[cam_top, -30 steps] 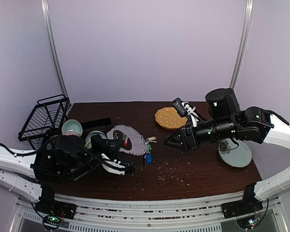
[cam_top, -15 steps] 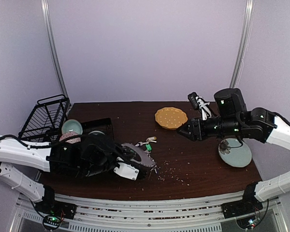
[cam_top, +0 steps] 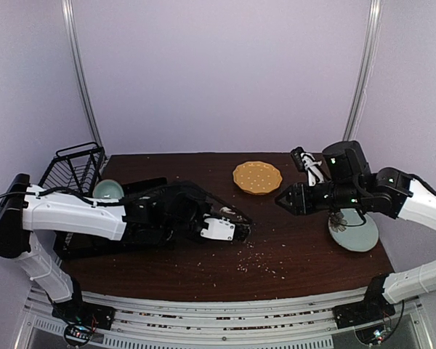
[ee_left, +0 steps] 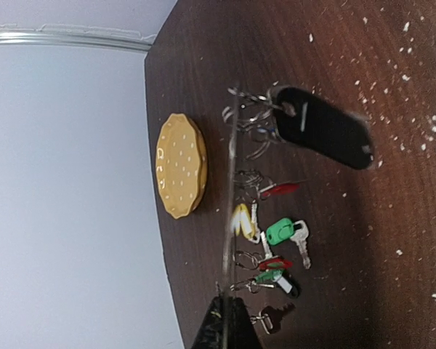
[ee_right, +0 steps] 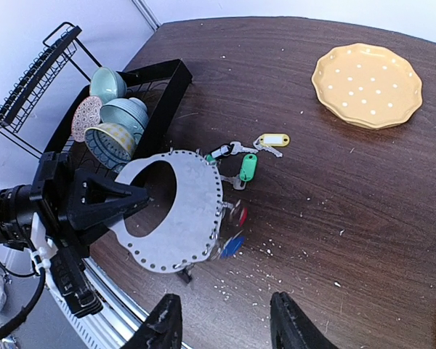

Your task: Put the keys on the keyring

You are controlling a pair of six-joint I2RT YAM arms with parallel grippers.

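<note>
Left jaws grasping the keyring at its rim — keys strung along it, right jaws released, above the table

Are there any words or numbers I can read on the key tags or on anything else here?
No text can be read in any of the views.
The black tag has one small white mark, too blurred to read.
The yellow tag has a white label slot, too small to tell if anything is written there.
The orange plate carries only white dots.
The keyring has only small holes along its edge.
</note>
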